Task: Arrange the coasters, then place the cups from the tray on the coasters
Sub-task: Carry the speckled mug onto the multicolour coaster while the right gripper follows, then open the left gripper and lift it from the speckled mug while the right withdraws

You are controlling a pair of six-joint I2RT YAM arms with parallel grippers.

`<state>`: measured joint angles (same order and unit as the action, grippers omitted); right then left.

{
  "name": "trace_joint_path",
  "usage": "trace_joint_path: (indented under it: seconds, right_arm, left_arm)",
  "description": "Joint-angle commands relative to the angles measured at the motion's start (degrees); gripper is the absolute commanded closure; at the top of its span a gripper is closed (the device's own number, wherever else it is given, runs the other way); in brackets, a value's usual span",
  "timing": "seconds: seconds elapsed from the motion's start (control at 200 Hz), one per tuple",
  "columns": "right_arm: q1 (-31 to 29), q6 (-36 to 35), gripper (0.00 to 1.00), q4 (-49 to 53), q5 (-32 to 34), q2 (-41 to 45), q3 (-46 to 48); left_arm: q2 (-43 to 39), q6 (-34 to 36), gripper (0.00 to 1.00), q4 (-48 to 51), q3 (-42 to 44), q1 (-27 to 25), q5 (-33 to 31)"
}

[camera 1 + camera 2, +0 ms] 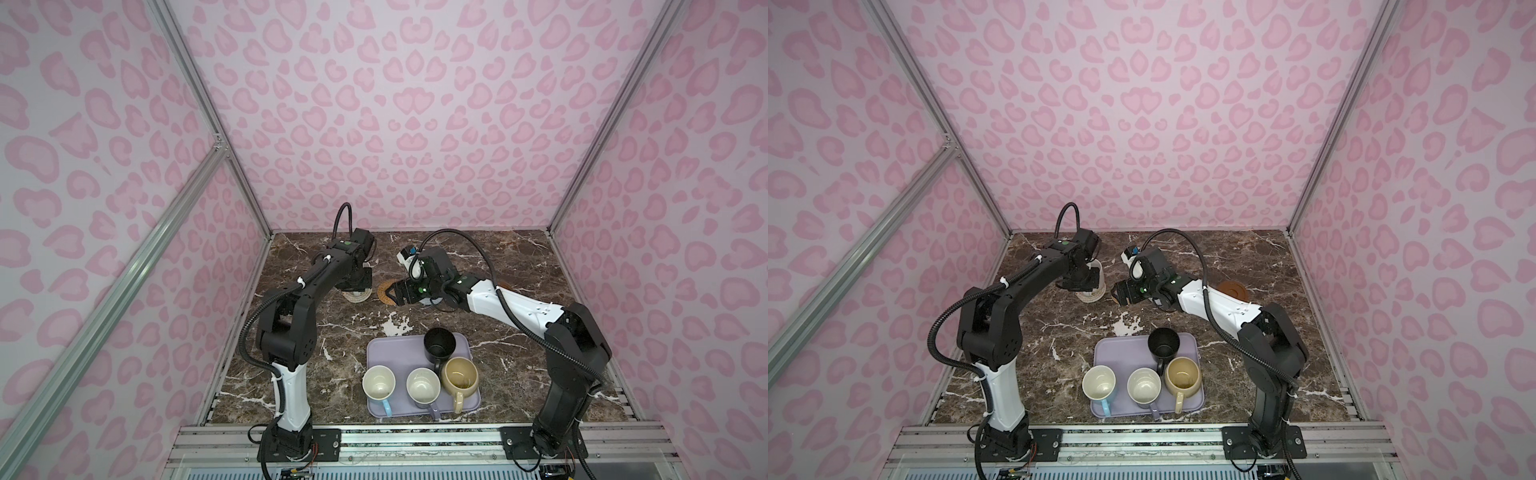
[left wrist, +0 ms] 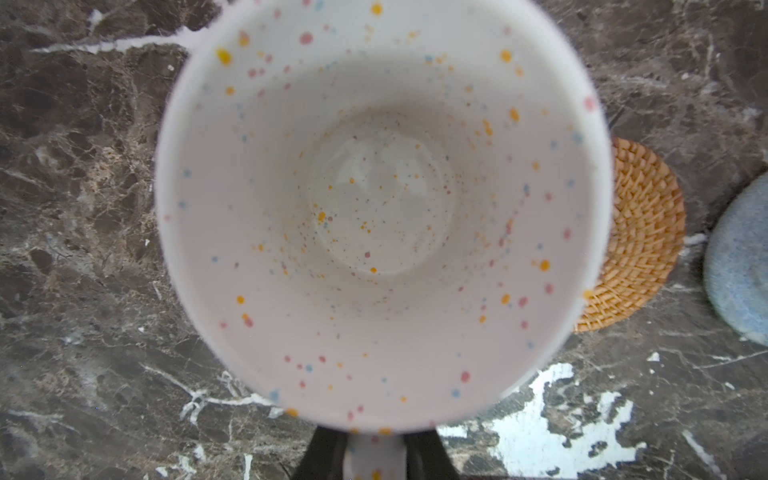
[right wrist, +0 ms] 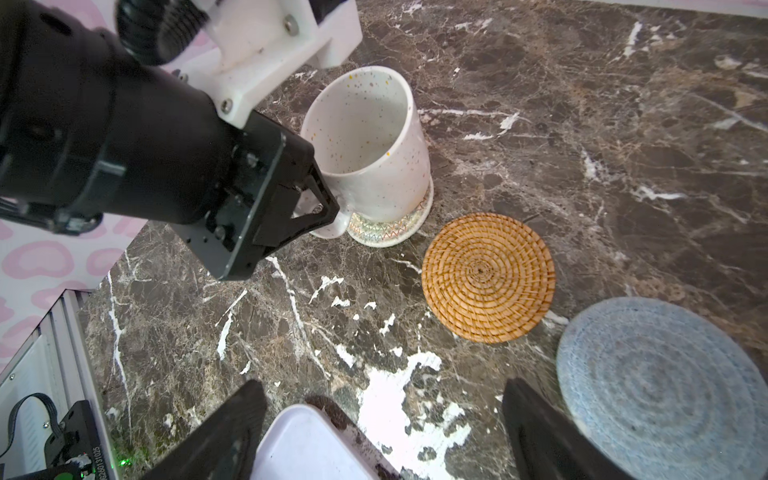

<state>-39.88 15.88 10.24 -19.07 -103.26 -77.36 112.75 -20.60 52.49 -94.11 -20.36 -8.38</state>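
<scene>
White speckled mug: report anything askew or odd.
Nothing stands out. The white speckled mug stands upright on the white woven coaster, its handle clamped in the left tool. No spill or damage shows; the coaster's far edge is hidden.

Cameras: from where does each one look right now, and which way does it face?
Top views: high above the front, looking down on the table; left arm and right arm show whole, tray nearest.
Left wrist: above the white mug, looking straight down into it; its shut jaws pinch the handle.
Right wrist: over the table, looking obliquely past its open jaws at the left arm and that mug over the white coaster.
Shared: both wrist views show the orange coaster and grey-blue coaster.
</scene>
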Motion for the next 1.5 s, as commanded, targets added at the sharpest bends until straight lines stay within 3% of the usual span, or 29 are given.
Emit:
trace_joint_path:
  seconds: [0.0,0.245,0.57,0.65,0.76,0.92,1.095,1.345,1.495]
  right_arm:
    - [0.0,0.4,0.09,-0.5,0.6,0.1,0.5]
    - [-0.1,0.8,0.09,-0.6,0.3,-0.2,0.3]
    - [-0.1,0.8,0.08,-0.2,0.4,0.3,0.5]
    - [-0.2,0.8,0.08,0.2,0.4,0.3,0.3]
    - [-0.2,0.5,0.06,1.2,0.9,0.6,0.2]
    - [-0.2,0.3,0.04,2.8,2.9,2.0,0.6]
    - [-0.3,0.8,0.01,6.9,6.2,4.8,0.4]
    - [-1.8,3.5,0.01,15.9,16.4,13.3,2.4]
    - [-2.4,5.6,0.02,21.8,19.2,20.6,5.6]
  left_arm:
    - [-0.3,-0.2,0.97,-1.7,0.9,0.0,-0.7]
    - [-0.4,-0.1,0.97,-1.7,1.2,0.2,-2.2]
    - [-1.3,-0.3,0.96,-2.2,2.5,0.5,1.2]
    - [-0.9,-0.9,0.84,-1.3,1.9,0.5,0.7]
    - [-1.0,-1.3,0.6,-1.9,2.5,0.7,1.6]
    - [-1.5,-2.1,0.35,-0.6,1.7,0.7,0.9]
    - [-7.0,-4.0,0.01,-0.4,3.1,0.8,-1.2]
    - [-18.5,-5.8,0.03,-0.7,7.1,0.5,1.0]
    - [-26.4,-5.4,0.03,-1.3,10.6,-0.3,4.3]
